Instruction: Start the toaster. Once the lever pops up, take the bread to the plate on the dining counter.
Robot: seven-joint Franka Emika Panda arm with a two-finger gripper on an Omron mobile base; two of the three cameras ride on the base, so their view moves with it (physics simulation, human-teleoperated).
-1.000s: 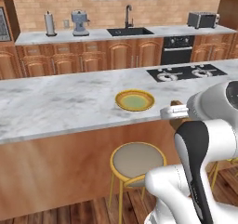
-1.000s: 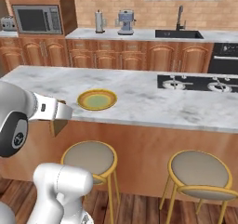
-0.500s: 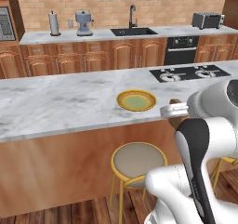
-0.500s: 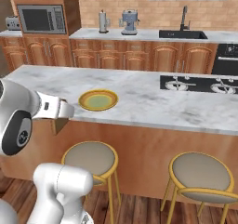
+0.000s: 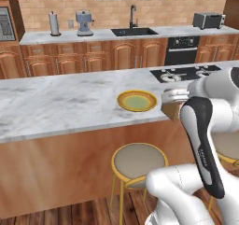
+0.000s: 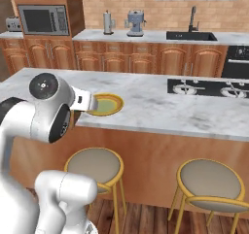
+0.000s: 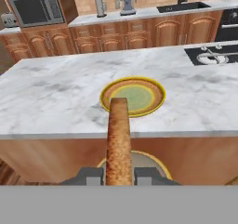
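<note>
My gripper (image 7: 118, 174) is shut on the bread (image 7: 118, 135), a brown slice seen edge-on that sticks up between the two fingertips (image 7: 91, 174). It hangs just off the front edge of the dining counter (image 7: 46, 93), short of the yellow plate (image 7: 133, 96). From the left base view, the gripper (image 5: 173, 102) holds the bread (image 5: 171, 111) just right of the plate (image 5: 137, 101). In the right base view the hand (image 6: 86, 102) covers the plate's (image 6: 108, 103) left rim. The toaster (image 5: 208, 19) stands on the back counter at far left.
Yellow-framed stools (image 5: 138, 161) (image 6: 93, 166) (image 6: 210, 182) stand under the dining counter's front edge. A cooktop (image 5: 184, 73) is set into the counter to the right of the plate. The back counter holds a sink (image 5: 134, 31), a blue coffee machine (image 5: 84, 23) and a paper-towel roll (image 5: 54, 24).
The hand with the bread has moved closer to the plate and the arm's elbow has swung up. The background has shifted slightly, so the camera has moved a little.
</note>
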